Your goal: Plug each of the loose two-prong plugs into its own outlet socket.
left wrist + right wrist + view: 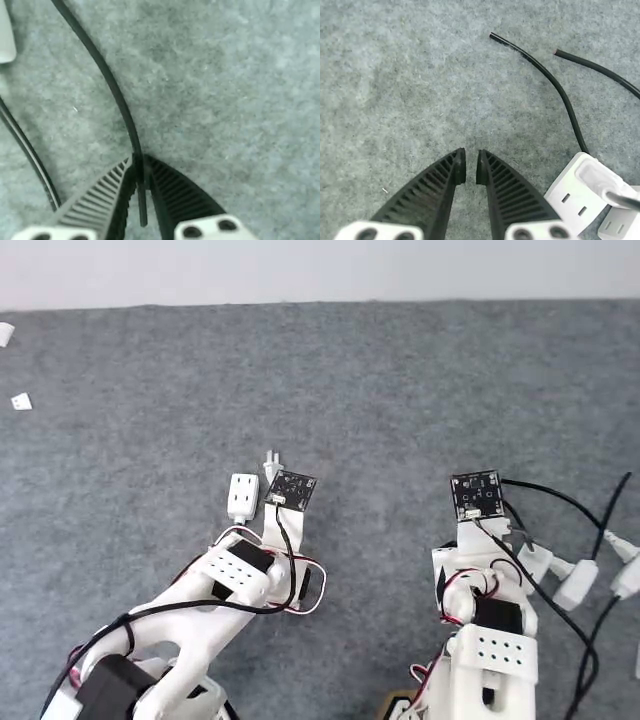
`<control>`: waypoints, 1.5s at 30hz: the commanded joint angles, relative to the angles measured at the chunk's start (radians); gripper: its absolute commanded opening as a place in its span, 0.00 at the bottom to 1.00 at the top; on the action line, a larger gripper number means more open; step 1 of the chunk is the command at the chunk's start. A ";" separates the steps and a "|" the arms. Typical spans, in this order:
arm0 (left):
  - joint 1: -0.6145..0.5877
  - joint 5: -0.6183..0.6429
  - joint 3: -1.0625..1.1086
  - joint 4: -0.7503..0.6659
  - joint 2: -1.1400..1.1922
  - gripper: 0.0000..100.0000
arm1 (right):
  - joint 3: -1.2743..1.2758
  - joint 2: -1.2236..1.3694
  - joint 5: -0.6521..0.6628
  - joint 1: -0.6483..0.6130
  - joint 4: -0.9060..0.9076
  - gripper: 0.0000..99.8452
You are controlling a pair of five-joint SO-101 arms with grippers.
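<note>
We can read no text, number or sign. The two dark boards (291,489) (476,496) carry tiny pale marks, too small for us to make out. Any print on the white outlet (241,496) is likewise too small to tell.
</note>
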 commanded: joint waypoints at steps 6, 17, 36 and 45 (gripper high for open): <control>0.095 0.003 -0.094 0.129 -0.011 0.01 | -0.017 -0.021 0.009 0.007 0.004 0.05; 0.129 -0.140 -0.539 0.517 -0.011 0.01 | -0.017 -0.021 0.009 0.007 0.004 0.05; 0.255 -0.206 -1.043 0.950 -0.052 0.01 | -0.017 -0.018 0.009 0.007 -0.010 0.05; 0.328 -0.204 -1.030 0.945 -0.175 0.01 | -0.017 -0.019 0.009 0.007 -0.008 0.05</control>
